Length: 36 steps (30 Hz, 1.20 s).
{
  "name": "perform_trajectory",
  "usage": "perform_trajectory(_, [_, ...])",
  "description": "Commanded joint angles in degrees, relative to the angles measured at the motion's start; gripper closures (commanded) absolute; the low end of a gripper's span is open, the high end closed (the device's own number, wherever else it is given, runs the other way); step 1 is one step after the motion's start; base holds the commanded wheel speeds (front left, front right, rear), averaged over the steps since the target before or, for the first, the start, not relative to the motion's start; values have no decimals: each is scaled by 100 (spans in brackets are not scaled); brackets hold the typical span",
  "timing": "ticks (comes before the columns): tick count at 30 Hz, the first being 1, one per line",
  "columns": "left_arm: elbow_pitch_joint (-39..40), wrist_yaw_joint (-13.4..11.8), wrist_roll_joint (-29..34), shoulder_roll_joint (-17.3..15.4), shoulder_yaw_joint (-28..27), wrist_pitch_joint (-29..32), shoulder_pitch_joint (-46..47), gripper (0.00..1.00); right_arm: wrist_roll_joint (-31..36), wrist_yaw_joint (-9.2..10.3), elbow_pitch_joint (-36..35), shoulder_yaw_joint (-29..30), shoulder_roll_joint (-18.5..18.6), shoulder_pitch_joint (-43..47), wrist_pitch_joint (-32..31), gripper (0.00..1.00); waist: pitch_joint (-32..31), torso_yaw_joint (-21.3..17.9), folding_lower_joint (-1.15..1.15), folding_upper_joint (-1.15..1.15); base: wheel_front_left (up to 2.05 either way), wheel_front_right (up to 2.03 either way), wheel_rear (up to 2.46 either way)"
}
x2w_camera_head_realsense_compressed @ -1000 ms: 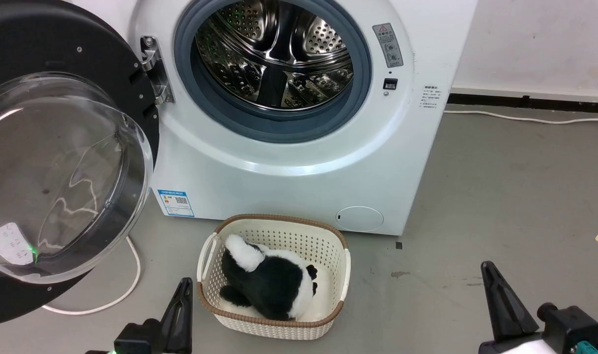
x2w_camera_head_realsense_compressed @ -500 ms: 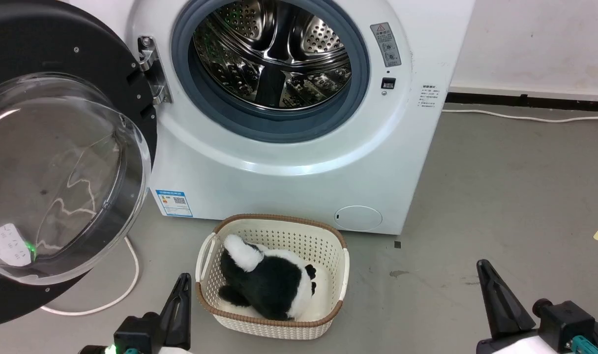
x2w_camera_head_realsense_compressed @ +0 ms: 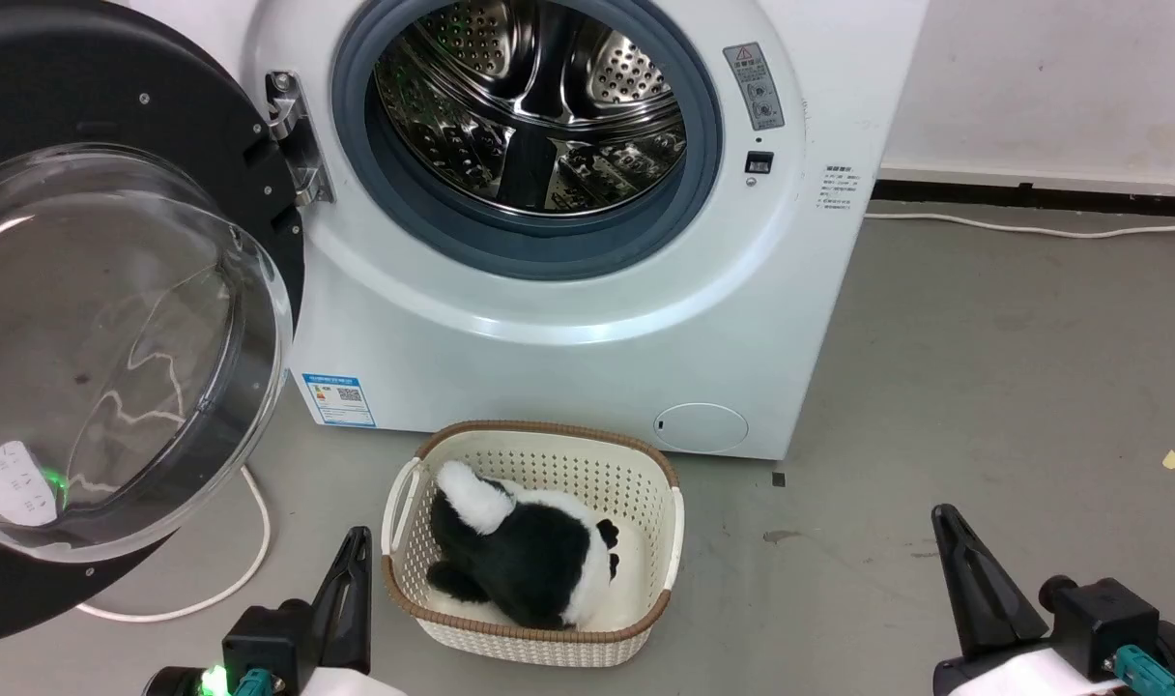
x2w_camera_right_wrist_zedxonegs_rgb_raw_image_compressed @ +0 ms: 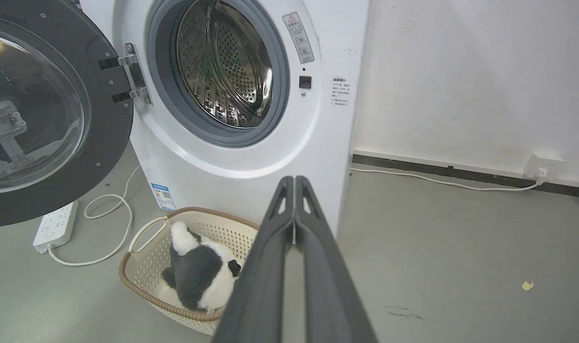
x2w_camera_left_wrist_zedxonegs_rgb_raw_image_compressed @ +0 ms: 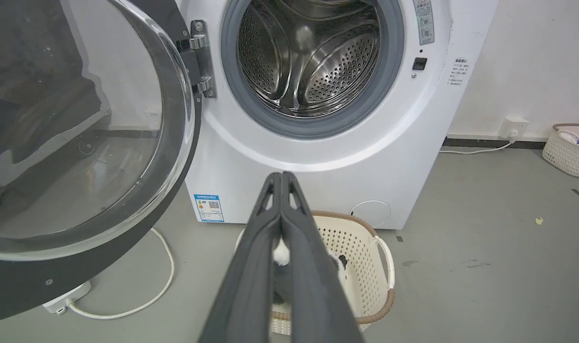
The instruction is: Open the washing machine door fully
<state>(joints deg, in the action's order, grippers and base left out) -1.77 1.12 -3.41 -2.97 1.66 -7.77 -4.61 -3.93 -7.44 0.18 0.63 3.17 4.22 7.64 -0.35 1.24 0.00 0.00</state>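
The washing machine door (x2w_camera_head_realsense_compressed: 114,319) stands swung wide to the left of the white washer (x2w_camera_head_realsense_compressed: 587,319), its black ring and bulging glass bowl facing me. It hangs on a metal hinge (x2w_camera_head_realsense_compressed: 293,135); the steel drum (x2w_camera_head_realsense_compressed: 534,106) is exposed. The same door (x2w_camera_left_wrist_zedxonegs_rgb_raw_image_compressed: 75,133) takes up the left of the left wrist view and the door (x2w_camera_right_wrist_zedxonegs_rgb_raw_image_compressed: 42,109) the left of the right wrist view. My left gripper (x2w_camera_head_realsense_compressed: 356,546) sits low at the bottom left, shut and holding nothing, fingers together (x2w_camera_left_wrist_zedxonegs_rgb_raw_image_compressed: 281,178). My right gripper (x2w_camera_head_realsense_compressed: 945,522) is at the bottom right, shut too (x2w_camera_right_wrist_zedxonegs_rgb_raw_image_compressed: 294,181). Both are well clear of the door.
A cream basket (x2w_camera_head_realsense_compressed: 665,522) holding a black-and-white plush toy (x2w_camera_head_realsense_compressed: 525,556) stands on the grey floor in front of the washer, between my grippers. A white cable (x2w_camera_head_realsense_compressed: 249,570) and a power strip (x2w_camera_right_wrist_zedxonegs_rgb_raw_image_compressed: 56,226) lie under the door. Another basket (x2w_camera_left_wrist_zedxonegs_rgb_raw_image_compressed: 570,150) sits far right.
The whole head view has shifted slightly, so the camera moved. Both grippers sit a little higher and further left in it. The door holds the same wide-open position.
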Motion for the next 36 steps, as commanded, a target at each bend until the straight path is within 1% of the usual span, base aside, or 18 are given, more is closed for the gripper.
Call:
perform_trajectory(1, [29,-38,54,0,-9,42,91,100,60,-2,-7,-13,-15,-90,-25,100,1,-3,0,0,0,0,0])
perform_trajectory(36, [116,-81,223,6,-102,475,309,100,256,-4,-13,-43,-23,-285,-460,100,21,-74,0,0,0,0,0])
